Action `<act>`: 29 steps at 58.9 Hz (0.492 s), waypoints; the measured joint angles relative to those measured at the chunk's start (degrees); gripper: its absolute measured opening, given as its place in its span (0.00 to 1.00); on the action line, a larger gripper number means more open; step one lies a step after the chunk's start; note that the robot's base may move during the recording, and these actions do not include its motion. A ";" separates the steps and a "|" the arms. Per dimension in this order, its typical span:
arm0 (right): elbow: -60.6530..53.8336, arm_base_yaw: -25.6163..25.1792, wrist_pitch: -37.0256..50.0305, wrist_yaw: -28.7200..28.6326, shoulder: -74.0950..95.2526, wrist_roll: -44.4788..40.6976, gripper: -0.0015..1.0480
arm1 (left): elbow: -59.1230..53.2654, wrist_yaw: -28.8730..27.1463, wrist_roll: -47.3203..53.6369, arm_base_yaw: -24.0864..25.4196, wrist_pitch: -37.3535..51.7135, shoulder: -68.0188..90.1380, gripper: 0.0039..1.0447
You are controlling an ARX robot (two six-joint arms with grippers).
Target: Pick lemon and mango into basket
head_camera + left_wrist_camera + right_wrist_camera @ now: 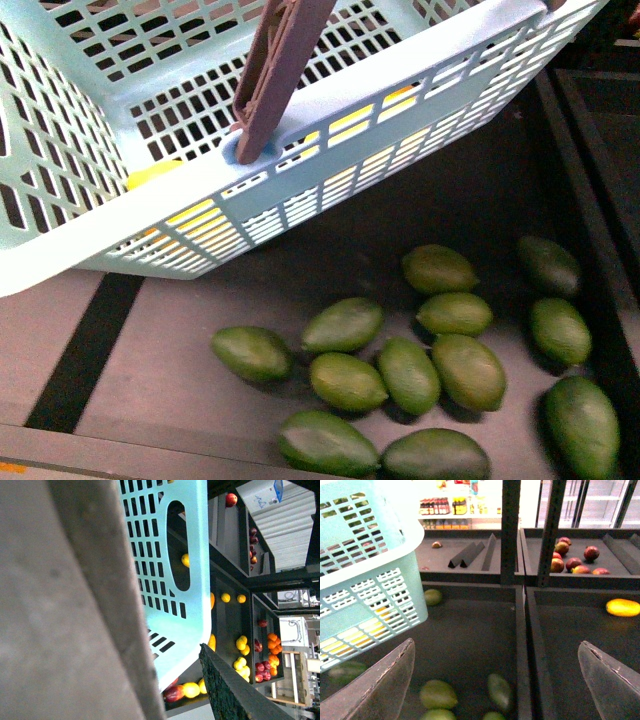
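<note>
1. Basket (330, 95) fills the upper left of the front view, tilted, brown handle (275, 70) rising from its rim.
2. Yellow fruit (150, 175) glimpsed through the slots; lemon or mango, cannot tell.
3. Lone mango (623, 607) at right edge of right wrist view, in the neighbouring bin.
4. Green avocados (440, 365) scattered lower right, below the basket.
5. Right gripper (495, 680) spread wide, empty.
6. Left gripper: closed on the basket's handle.
</note>
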 joint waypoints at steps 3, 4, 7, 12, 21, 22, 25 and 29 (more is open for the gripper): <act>0.00 0.00 -0.02 0.00 0.00 0.00 0.92 | 0.00 0.07 -0.02 -0.02 0.02 0.00 0.27; 0.00 0.02 -0.02 0.02 0.02 0.02 0.92 | 0.00 0.07 -0.02 0.00 0.02 0.00 0.27; 0.00 0.00 -0.02 -0.09 0.00 0.00 0.92 | 0.00 -0.02 -0.02 0.00 0.00 0.00 0.27; 0.00 0.00 -0.04 0.02 -0.04 0.00 0.92 | 0.00 -0.02 -0.09 0.00 0.00 0.00 0.27; 0.00 0.00 0.00 0.07 -0.07 -0.02 0.92 | 0.00 -0.68 -0.13 0.00 0.00 0.00 0.27; 0.00 0.00 0.00 0.09 -0.07 0.00 0.92 | 0.00 -0.83 -0.09 0.00 0.00 0.00 0.27; 0.00 0.00 0.00 0.04 -0.07 0.00 0.92 | 0.00 -0.87 -0.04 0.00 0.00 0.02 0.27; 0.00 0.00 0.00 0.09 -0.07 0.00 0.92 | 0.00 -0.63 -0.07 0.00 0.00 0.00 0.27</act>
